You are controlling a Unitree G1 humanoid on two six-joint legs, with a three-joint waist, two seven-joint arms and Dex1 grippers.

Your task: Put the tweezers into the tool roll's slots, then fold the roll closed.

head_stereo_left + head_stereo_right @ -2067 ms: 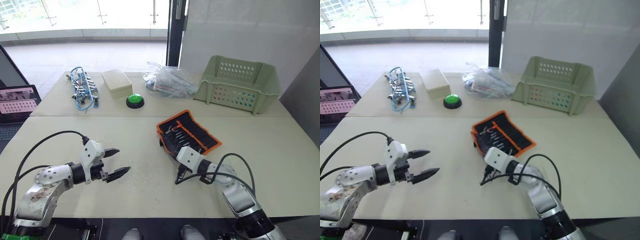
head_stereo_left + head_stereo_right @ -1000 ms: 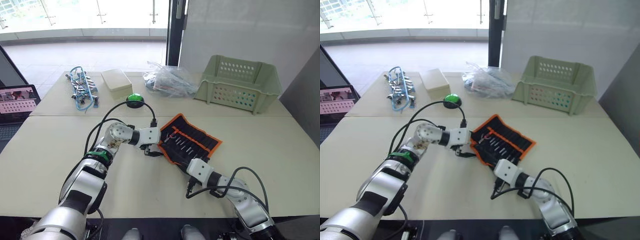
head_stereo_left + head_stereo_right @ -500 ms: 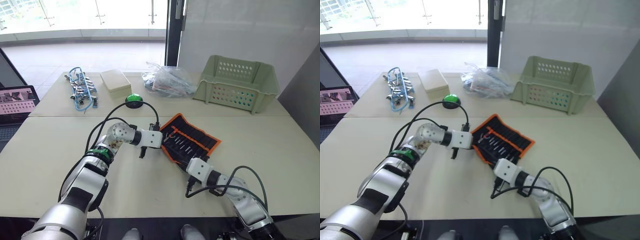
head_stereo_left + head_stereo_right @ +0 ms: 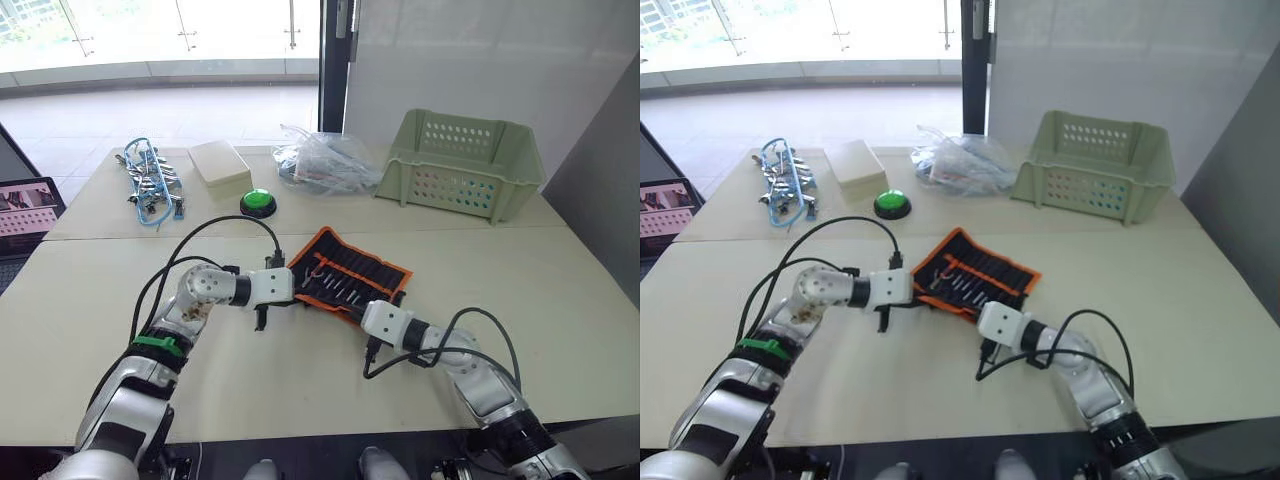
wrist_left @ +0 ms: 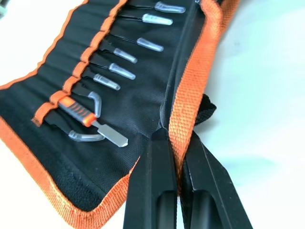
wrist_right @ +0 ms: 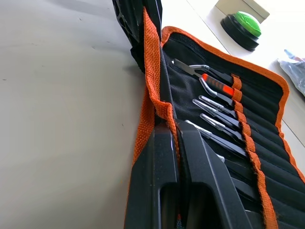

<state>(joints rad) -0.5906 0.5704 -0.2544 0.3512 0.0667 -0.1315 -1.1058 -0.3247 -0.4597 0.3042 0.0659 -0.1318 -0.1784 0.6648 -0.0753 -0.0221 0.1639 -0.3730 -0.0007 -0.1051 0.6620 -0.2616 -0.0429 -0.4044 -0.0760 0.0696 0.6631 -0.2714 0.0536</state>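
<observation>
The tool roll lies open on the near table, black with orange edging. Several slim tweezers sit in its slots, their tips in clear caps, beside an orange-handled tool. My left gripper is shut on the orange hem of the roll's left side; in the left wrist view its fingers pinch that hem. My right gripper is shut on the roll's near edge, where the right wrist view shows the orange edging clamped between its fingers.
On the far table stand a pale green perforated basket, a clear plastic bag, a green button, a beige box and a tangle of blue-and-silver clips. A laptop sits at the left edge.
The left gripper, open beside the roll's left edge a second ago, has shut on the orange hem. The right gripper keeps its hold. The whole picture has shifted with the camera.
</observation>
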